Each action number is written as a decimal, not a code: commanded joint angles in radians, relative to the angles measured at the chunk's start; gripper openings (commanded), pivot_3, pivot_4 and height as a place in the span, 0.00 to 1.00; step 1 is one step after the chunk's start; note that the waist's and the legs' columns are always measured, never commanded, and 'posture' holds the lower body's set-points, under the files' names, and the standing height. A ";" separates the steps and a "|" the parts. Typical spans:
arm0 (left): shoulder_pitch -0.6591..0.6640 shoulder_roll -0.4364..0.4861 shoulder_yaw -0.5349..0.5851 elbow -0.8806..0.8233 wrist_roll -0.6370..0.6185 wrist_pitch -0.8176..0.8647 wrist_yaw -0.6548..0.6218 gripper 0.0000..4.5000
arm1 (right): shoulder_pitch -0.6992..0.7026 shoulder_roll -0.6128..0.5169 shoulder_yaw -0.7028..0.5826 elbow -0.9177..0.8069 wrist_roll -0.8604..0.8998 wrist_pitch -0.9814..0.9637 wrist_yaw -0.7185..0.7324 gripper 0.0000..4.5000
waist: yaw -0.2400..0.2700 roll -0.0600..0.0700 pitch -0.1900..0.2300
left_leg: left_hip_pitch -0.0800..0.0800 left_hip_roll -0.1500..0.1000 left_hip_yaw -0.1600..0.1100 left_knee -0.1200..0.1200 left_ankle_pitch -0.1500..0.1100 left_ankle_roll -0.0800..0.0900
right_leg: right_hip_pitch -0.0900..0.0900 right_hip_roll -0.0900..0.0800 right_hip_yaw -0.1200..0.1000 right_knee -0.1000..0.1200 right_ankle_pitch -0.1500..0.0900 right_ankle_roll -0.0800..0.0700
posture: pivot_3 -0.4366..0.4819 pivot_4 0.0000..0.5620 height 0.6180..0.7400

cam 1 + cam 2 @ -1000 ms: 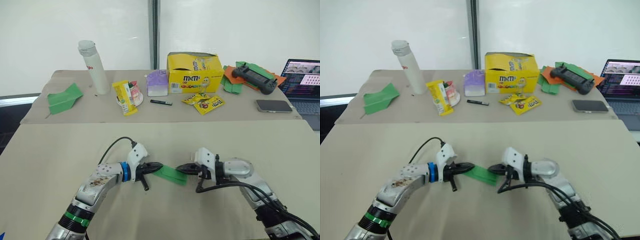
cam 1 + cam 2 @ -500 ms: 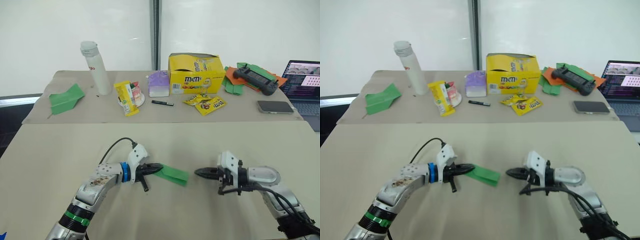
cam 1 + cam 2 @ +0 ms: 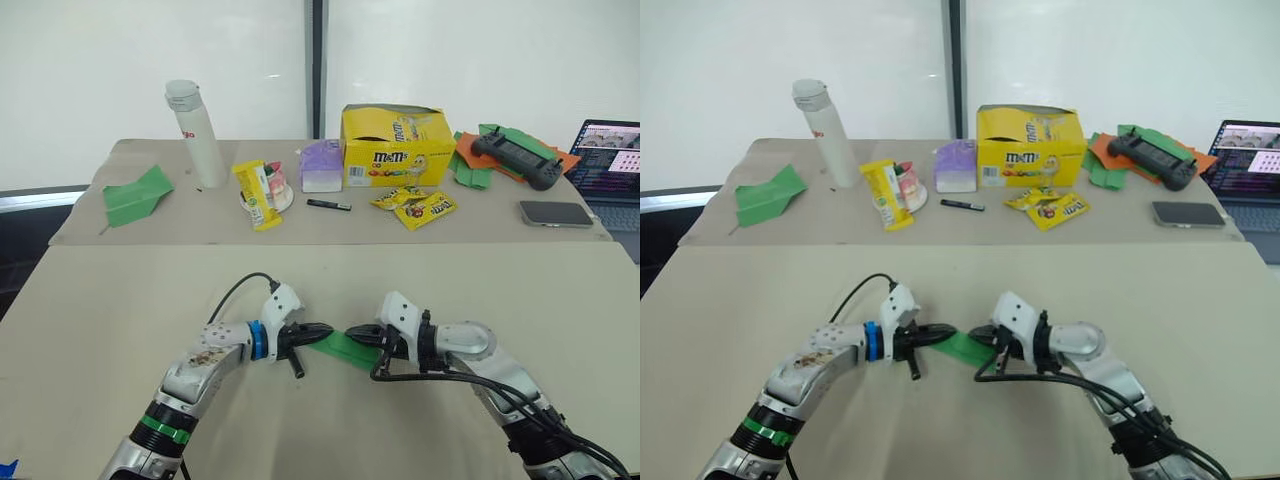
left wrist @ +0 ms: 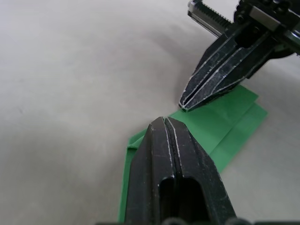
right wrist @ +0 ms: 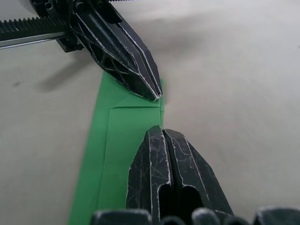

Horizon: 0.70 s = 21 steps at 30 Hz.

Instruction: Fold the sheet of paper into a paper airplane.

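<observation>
- Yellow candy box stands open-topped on the far table; its contents are hidden.
- Left gripper and right gripper, both pinched closed, press the folded sheet of paper.

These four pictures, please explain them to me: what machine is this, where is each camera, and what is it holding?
It is a humanoid robot with two arms. Two pictures come from cameras on its head, looking down over a beige table. The other two come from cameras on its wrists, looking along the black fingers. The left tool and the right tool are both shut, tips nearly meeting over a folded green sheet of paper, each over one end of it. Whether they pinch it or only press it is unclear. On the far table lie a yellow candy box, a white bottle and a laptop.
</observation>
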 commanded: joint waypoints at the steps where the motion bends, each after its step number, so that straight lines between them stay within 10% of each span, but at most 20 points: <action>1: 0.017 0.064 0.062 0.077 0.019 0.070 0.033 0.00 | 0.041 -0.031 0.038 0.011 -0.044 0.045 0.003 0.00 | -0.004 0.000 0.000 | 0.000 0.000 0.000 0.000 0.000 0.000 | 0.000 0.000 0.000 0.000 0.000 0.000 | 0.48 0.27 1.00; 14: 0.006 0.102 0.257 0.039 -0.113 0.045 0.003 0.00 | 0.028 -0.011 0.024 -0.010 -0.036 0.043 -0.029 0.00 | -0.027 0.000 -0.001 | -0.002 0.005 0.001 -0.002 0.000 0.000 | -0.002 0.004 0.000 0.002 0.000 -0.001 | 0.48 0.27 1.00; 21: 0.013 0.157 0.321 -0.107 -0.200 -0.006 -0.119 0.00 | -0.052 -0.026 -0.194 -0.271 0.219 0.135 0.008 0.00 | -0.025 -0.004 0.005 | -0.018 0.002 0.001 -0.001 0.001 -0.001 | -0.017 0.002 0.001 0.003 0.008 -0.010 | 0.48 0.27 1.00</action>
